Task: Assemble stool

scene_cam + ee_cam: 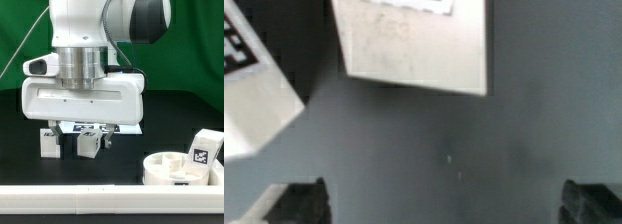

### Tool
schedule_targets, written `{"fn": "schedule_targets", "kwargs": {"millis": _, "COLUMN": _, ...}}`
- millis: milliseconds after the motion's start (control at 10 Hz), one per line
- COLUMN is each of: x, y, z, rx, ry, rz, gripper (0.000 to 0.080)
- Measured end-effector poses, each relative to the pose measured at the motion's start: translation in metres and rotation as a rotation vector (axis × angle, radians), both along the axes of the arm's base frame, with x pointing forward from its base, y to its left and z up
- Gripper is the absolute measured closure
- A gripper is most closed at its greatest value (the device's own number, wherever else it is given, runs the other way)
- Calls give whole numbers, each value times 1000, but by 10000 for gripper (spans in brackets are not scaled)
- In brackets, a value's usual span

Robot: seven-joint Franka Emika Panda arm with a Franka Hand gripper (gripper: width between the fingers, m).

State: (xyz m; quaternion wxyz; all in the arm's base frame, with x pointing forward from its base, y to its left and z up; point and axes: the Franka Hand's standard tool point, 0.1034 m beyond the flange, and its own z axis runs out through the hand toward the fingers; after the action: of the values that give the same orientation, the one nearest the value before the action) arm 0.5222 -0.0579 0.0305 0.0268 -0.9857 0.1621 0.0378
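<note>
Stool seat [178, 170] sits on the dark worktop [30, 165] at the exterior view's lower right, well apart from my end effector [69, 150]. It is a thick round ring of white plastic, with shallow recesses showing in its upper face. A short blocky white leg [205, 147] stands tilted at the ring's far edge, on the exterior view's right. A black-and-white square tag is on the face turned to the camera. I cannot tell whether the leg leans on the ring or stands just behind it.

My end effector hangs low over the worktop near the middle of the exterior view, with its fingers [48, 142] spread wide and holding nothing. In the wrist view my two dark fingertips [295, 203] stand far apart with only bare grey worktop between them. That view also shows two more white blocky parts. One is a broad slab-like piece [411, 50] with tag print along one edge. The other is a second piece [251, 100], cut off by the frame and bearing a square tag pattern. Both lie clear of my fingertips.

Behind my fingers in the exterior view lies the marker board [100, 127], and a long white bar [100, 193] runs along the near edge.
</note>
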Motion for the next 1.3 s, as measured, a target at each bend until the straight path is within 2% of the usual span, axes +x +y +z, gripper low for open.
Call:
{"fn": "schedule_targets", "kwargs": {"millis": 200, "x": -7, "y": -8, "z": -7, "rx": 48, "ry": 133, "rz": -36, "gripper": 151}}
{"fn": "schedule_targets", "kwargs": {"millis": 300, "x": -13, "y": -8, "z": -5, "rx": 86, "ry": 228, "rz": -53, "gripper": 151}}
{"fn": "schedule_targets", "kwargs": {"millis": 400, "x": -4, "y": -12, "z": -1, "rx": 101, "ry": 249, "rz": -56, "gripper": 151}}
{"fn": "schedule_targets", "kwargs": {"millis": 700, "x": -13, "y": -11, "z": -2, "rx": 179, "ry": 427, "rz": -55, "gripper": 151}}
{"fn": "schedule_targets", "kwargs": {"millis": 900, "x": -17, "y": -16, "z": -3, "rx": 229, "ry": 494, "rz": -17, "gripper": 151}}
{"fn": "schedule_targets", "kwargs": {"millis": 1000, "x": -18, "y": -18, "z": -4, "rx": 240, "ry": 512, "rz": -13, "gripper": 151}}
{"fn": "schedule_targets", "kwargs": {"millis": 1200, "x": -26, "y": -17, "z": -5, "rx": 289, "ry": 635, "rz": -13, "gripper": 151}}
{"fn": "schedule_targets", "kwargs": {"millis": 1300, "x": -22, "y": -14, "z": -7, "rx": 300, "ry": 662, "rz": -7, "gripper": 151}}
